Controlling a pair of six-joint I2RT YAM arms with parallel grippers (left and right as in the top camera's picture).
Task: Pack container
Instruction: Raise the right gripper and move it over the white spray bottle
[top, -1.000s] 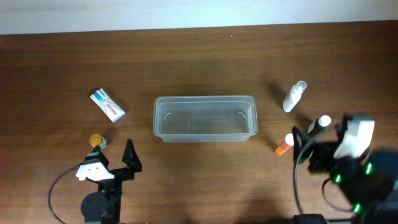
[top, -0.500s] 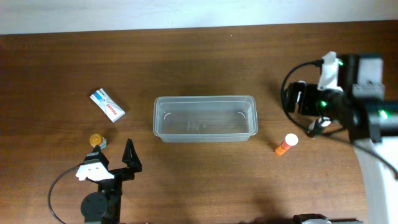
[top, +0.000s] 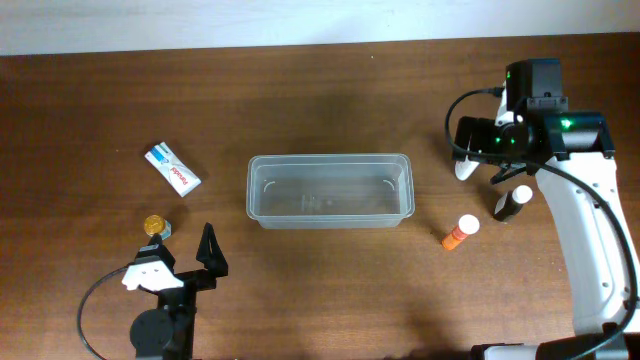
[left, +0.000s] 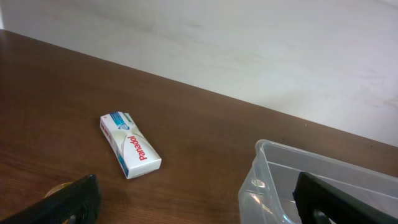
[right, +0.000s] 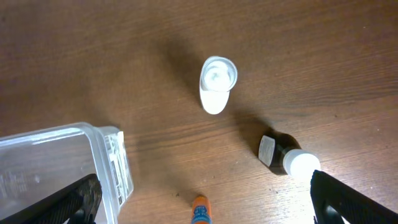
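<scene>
The right gripper (top: 478, 140) hangs over the right part of the table (top: 320, 90) with its jaws spread wide and nothing between them. In its wrist view the two fingers (right: 74, 202) sit at the lower corners of the picture, and wood, two bottles and a tube show in the gap.

Straight under it is a small white bottle (right: 217, 84), which the gripper partly hides in the overhead view. Just near and right of that lies a dark bottle with a white cap (top: 510, 204). An orange tube with a white cap (top: 459, 233) stands nearer again, upright. The gripper touches none of them.

The container (top: 328, 159) lies to the left of this gripper and slightly nearer, in the middle of the table. It is open and has nothing inside. Its right end is close to the gripper but apart from it. In the right wrist view, its rounded corner (right: 102, 146) shows beside the left-hand finger.

The left gripper (top: 182, 250) is at the near left, also fully open and empty. From there the container is farther away and to the right. A white box with red lettering (left: 130, 144) lies well to the left of the container. A small gold-capped item (top: 154, 225) sits just beside this gripper.
</scene>
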